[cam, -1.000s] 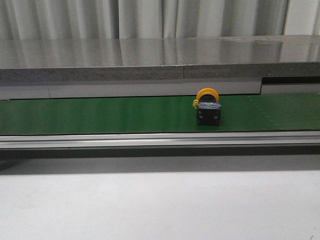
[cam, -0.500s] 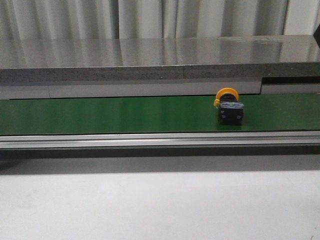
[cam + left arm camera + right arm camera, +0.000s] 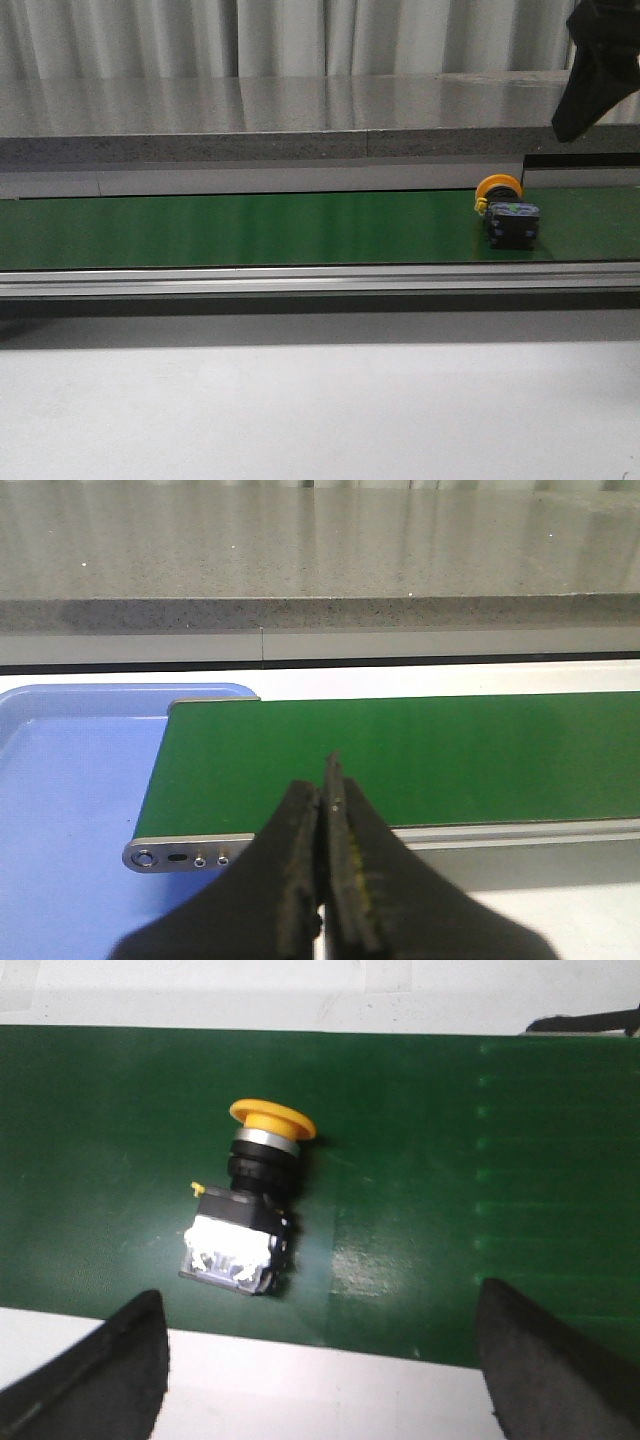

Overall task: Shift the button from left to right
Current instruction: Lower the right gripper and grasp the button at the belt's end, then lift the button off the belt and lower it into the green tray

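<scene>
The button [image 3: 505, 214], a yellow-orange mushroom cap on a black boxy body, lies on its side on the green conveyor belt [image 3: 250, 228] toward the right. It also shows in the right wrist view [image 3: 250, 1215], cap pointing away from the jaws. My right gripper [image 3: 320, 1360] hangs above it, open wide and empty, the button between the fingers' line and beyond them; in the front view only a dark part of it [image 3: 598, 60] shows at the top right. My left gripper [image 3: 327, 790] is shut and empty over the belt's left end.
A blue tray [image 3: 70, 780] sits beyond the belt's left end. A grey stone-like ledge [image 3: 300, 120] runs behind the belt, and a metal rail [image 3: 300, 280] along its front. White tabletop [image 3: 300, 410] lies in front.
The button has travelled steadily to the right along the belt. My right gripper has come into the front view at the top right.
</scene>
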`<state>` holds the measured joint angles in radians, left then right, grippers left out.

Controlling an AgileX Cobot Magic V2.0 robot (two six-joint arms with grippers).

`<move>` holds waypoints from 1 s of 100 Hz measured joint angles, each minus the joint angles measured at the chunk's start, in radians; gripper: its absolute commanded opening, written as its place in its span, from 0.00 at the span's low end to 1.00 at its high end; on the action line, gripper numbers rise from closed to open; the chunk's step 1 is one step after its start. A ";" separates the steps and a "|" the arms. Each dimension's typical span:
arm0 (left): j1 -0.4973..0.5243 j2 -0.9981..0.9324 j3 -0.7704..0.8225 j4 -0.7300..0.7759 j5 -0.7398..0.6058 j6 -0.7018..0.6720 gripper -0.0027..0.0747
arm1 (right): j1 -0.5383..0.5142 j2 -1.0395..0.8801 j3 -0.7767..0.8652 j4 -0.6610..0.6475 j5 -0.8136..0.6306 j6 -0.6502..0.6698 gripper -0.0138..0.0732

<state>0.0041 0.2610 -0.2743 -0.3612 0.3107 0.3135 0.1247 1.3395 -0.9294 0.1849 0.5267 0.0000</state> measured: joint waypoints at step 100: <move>0.000 0.000 0.000 0.000 0.000 0.000 0.01 | 0.000 0.279 -0.046 -0.076 -0.091 0.000 0.38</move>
<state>0.0041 0.2610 -0.2743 -0.3612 0.3107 0.3135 0.1247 1.6182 -0.9750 0.1091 0.4359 0.0000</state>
